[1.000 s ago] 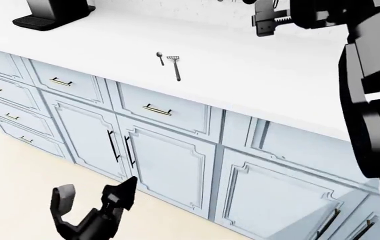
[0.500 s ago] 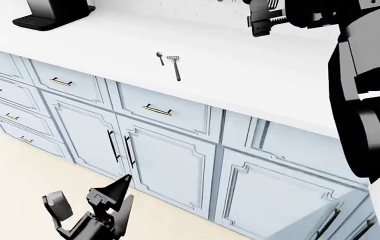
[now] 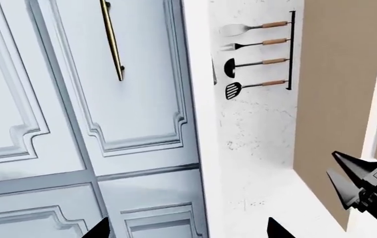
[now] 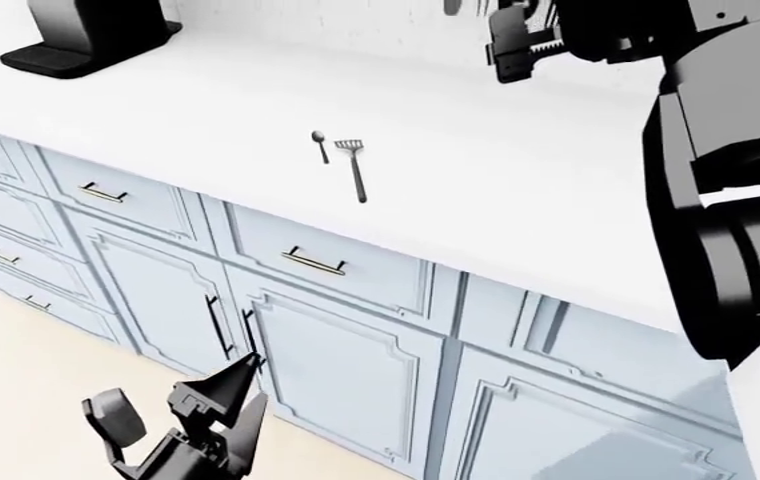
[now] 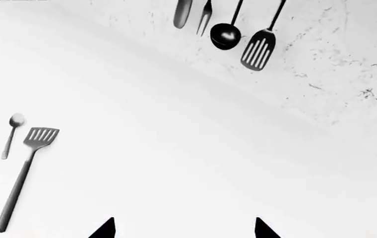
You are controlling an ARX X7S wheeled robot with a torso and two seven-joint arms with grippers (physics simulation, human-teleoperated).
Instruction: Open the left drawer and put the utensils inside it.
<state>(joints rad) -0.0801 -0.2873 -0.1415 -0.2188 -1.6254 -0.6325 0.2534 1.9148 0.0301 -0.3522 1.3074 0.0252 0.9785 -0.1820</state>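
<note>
We look down on a white countertop (image 4: 514, 150) running over pale blue-grey cabinets, with a cream floor (image 4: 20, 400) below. Our left gripper (image 4: 180, 425) hangs low over that floor in front of the cabinet doors, its fingers (image 4: 116, 418) spread apart and holding nothing. Our right gripper (image 4: 520, 45) is raised above the far right part of the counter; its two dark tips show well apart in the right wrist view, with nothing between them. On the counter, left of that gripper and nearer the front edge, lie the utensils: the short spoon (image 4: 320, 143) and, just beside it on the right, the longer slotted spatula (image 4: 353, 168), apart from each other. The left drawer (image 4: 103, 192), with its slim brass handle, sits shut under the counter, left of the wider drawer (image 4: 316, 262). A black appliance (image 4: 80, 35) stands at the far left, and a four-piece hanging set (image 5: 228, 25) is on the back wall.
</note>
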